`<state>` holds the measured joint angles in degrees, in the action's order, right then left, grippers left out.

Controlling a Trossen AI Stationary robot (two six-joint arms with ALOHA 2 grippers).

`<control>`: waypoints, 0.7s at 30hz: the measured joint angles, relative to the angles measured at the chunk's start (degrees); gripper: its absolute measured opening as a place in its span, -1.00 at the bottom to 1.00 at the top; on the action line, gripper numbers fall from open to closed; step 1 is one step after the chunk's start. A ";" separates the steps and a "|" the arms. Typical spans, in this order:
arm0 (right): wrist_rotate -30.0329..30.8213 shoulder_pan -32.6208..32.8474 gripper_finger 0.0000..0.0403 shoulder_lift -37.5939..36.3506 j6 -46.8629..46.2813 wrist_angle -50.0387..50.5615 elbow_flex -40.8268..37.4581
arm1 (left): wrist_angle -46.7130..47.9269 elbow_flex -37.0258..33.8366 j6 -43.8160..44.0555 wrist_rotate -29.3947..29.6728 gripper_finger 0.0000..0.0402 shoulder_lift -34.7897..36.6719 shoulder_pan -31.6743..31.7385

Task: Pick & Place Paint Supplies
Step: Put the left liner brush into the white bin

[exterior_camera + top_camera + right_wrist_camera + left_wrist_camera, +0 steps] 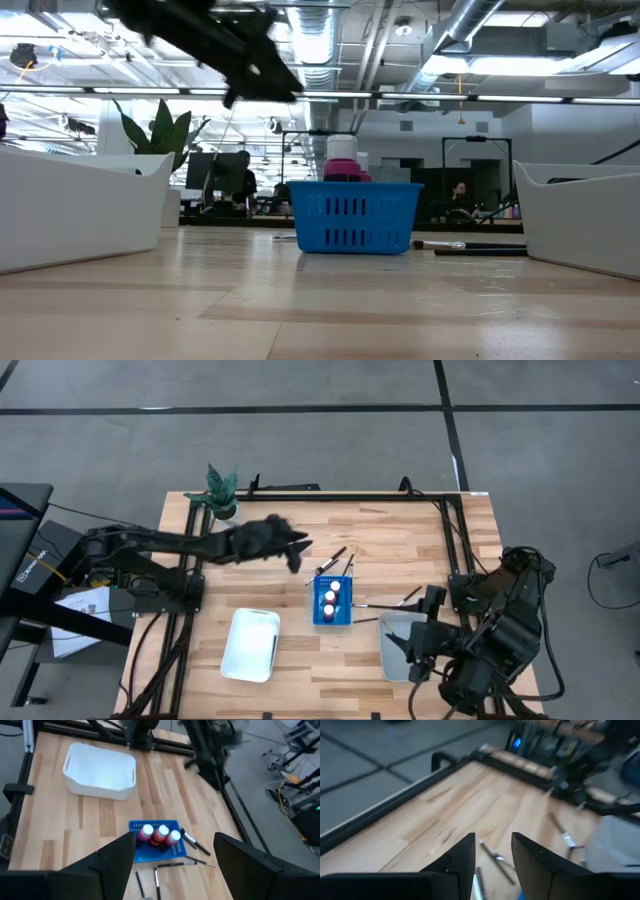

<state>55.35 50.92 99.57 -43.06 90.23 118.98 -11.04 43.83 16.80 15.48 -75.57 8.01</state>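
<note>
In the centre of the overhead frame, on your wooden table (400, 540), sits a small blue basket (332, 601) holding three red paint bottles (332, 598) with white caps, lined up in a row. From table height you see the basket straight ahead, with one capped bottle (342, 164) showing above its rim.

Thin dark brushes (333, 558) lie loose on the wood just above the basket in the overhead frame, and more brushes (395, 603) lie to its right, between the basket and the grey tray (392, 650) at the lower right. A white tray (250, 645) sits at the lower left; one thin dark stick lies along its right inner side, too small to identify.

Your left gripper (296, 551) reaches in from the left of the overhead frame and hangs above the table, up and to the left of the basket, near the upper brushes. Its own camera shows the two dark fingers (465, 857) parted with a narrow gap, nothing between them, and blurred brushes (495, 859) on the wood beyond.

Your right gripper (428, 612) is at the lower right of the overhead frame, over the grey tray. Its camera shows the fingers (120, 855) spread wide and holding nothing, looking out at the basket, the bottles and several brushes (192, 842) beside it.

A small green plant (222, 490) stands at the table's upper left edge.
</note>
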 joint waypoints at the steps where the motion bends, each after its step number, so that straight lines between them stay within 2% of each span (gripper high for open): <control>1: -0.01 -0.06 0.32 0.04 0.87 -0.23 0.69 | 1.49 2.03 -0.10 -1.15 -0.40 -2.37 1.27; 9: 0.32 2.16 0.32 -2.55 8.25 -0.23 2.54 | 12.50 17.39 -7.83 -2.81 -0.40 -15.01 8.17; 12: 0.70 0.93 0.32 -4.60 10.79 -0.23 2.54 | 12.64 18.82 -10.52 -7.47 -0.40 -15.67 11.34; 16: 0.54 -5.15 0.32 -7.76 15.59 -0.28 1.49 | 15.35 18.69 -13.37 -13.27 -0.40 -14.78 14.92; 21: -0.35 -19.03 0.32 -14.58 19.35 -0.26 -5.75 | 17.27 17.31 -17.42 -16.34 -0.40 -9.56 16.46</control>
<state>55.00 31.89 84.99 -23.71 89.96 113.23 6.22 61.15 -0.62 -0.86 -85.12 24.47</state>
